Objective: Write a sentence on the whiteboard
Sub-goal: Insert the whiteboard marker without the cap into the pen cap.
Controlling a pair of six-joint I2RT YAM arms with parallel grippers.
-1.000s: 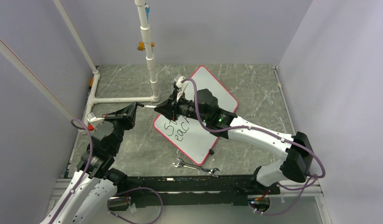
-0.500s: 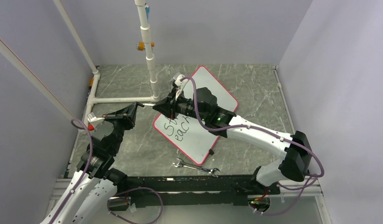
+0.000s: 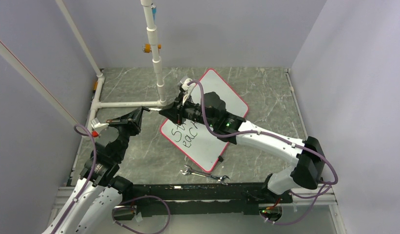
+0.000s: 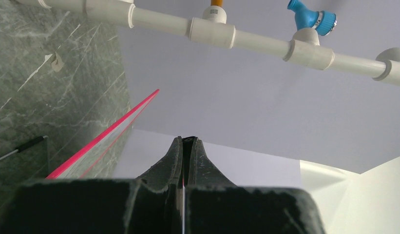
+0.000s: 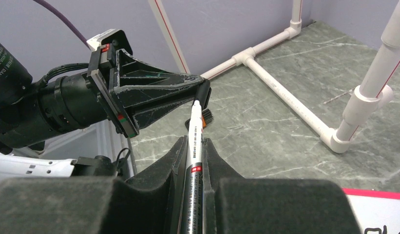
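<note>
The whiteboard (image 3: 207,141) is propped at a slant at mid-table, its red-pink rim showing; a corner also shows in the right wrist view (image 5: 383,209). The sentence (image 3: 184,137) is black lettering in two lines, with the lower word "each" readable and the upper line partly hidden by my right arm. My right gripper (image 3: 164,111) is shut on a white marker (image 5: 194,161) and hovers past the board's left edge. The marker's tip meets the tip of my left gripper (image 5: 203,87). My left gripper (image 3: 141,112) is shut on a small black cap (image 4: 190,141).
A metal wrench (image 3: 205,174) lies on the table in front of the whiteboard. A white PVC pipe frame (image 3: 156,58) stands behind the grippers, with a floor branch (image 5: 285,97) running left. Purple walls close in the table on three sides.
My right gripper has moved slightly left with the marker, bringing its tip up to the left gripper's tip. The left arm has not moved.
</note>
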